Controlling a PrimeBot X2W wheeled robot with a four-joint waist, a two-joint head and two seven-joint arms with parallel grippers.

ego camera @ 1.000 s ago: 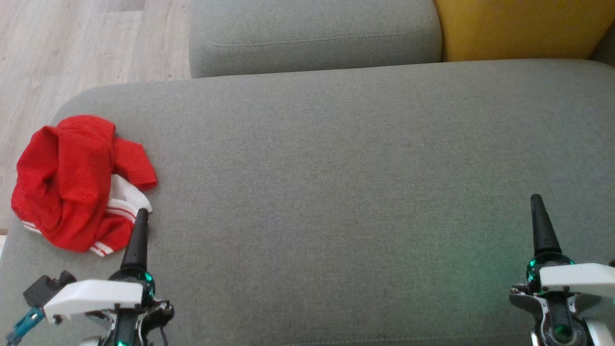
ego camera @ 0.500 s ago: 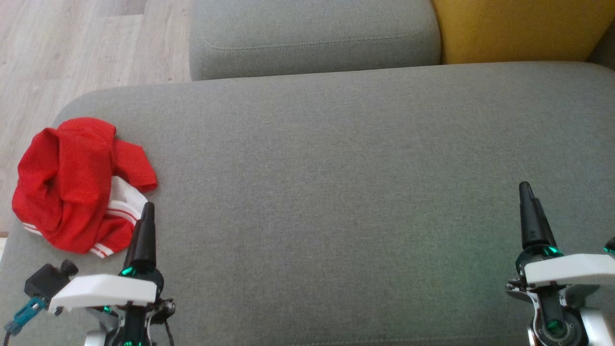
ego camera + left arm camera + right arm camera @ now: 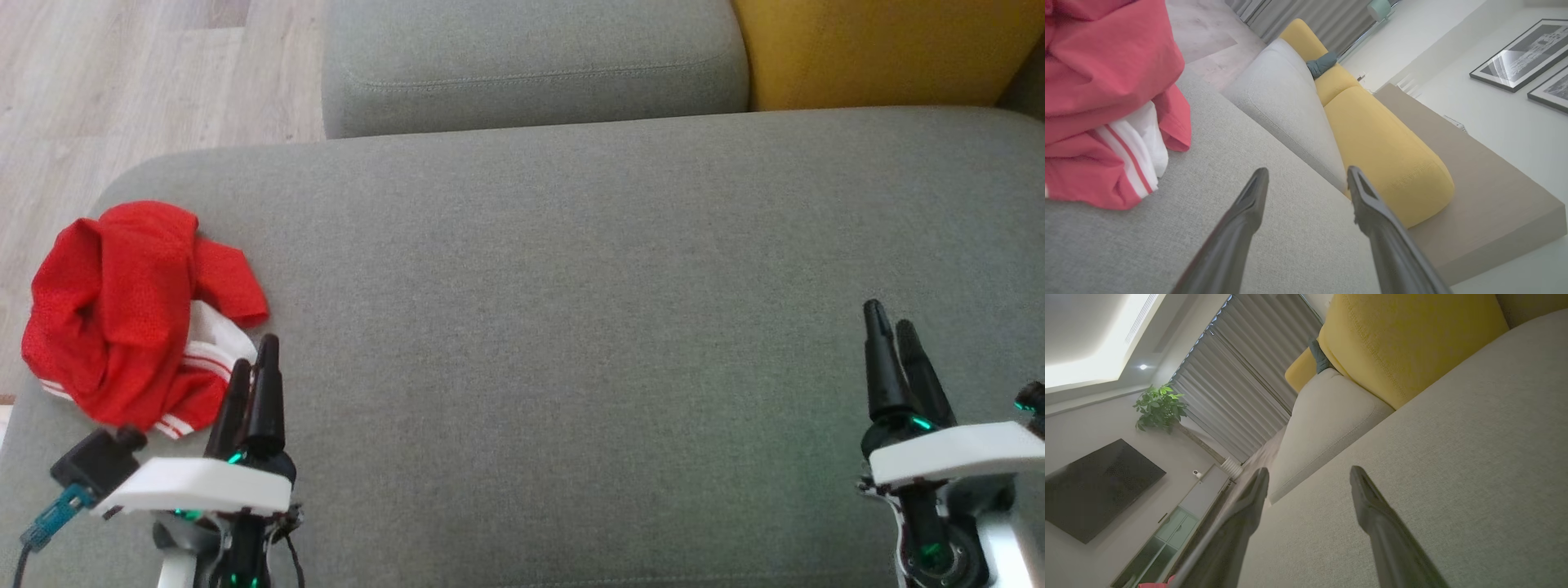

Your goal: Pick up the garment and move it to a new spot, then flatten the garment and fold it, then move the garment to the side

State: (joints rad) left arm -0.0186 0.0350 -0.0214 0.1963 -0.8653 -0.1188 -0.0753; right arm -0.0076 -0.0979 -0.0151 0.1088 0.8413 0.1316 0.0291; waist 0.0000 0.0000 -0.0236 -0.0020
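The garment (image 3: 122,314) is a crumpled red piece with white striped trim, lying at the left end of the grey couch seat (image 3: 571,286). In the left wrist view the garment (image 3: 1102,102) fills the upper left. My left gripper (image 3: 255,355) hovers just right of the garment's white trim, apart from it, fingers open and empty (image 3: 1306,173). Far to the right my right gripper (image 3: 888,314) stands open over bare cushion, with nothing between its fingers (image 3: 1308,471).
A grey back cushion (image 3: 531,61) and a yellow cushion (image 3: 882,49) lie behind the seat. Wooden floor (image 3: 122,82) runs past the seat's left edge, close to the garment. Wide bare cushion stretches between the two grippers.
Both grippers have advanced up the view and rolled, so both fingers of each now show. The left one has shifted slightly right, no closer to the garment's trim. The camera has shifted slightly.
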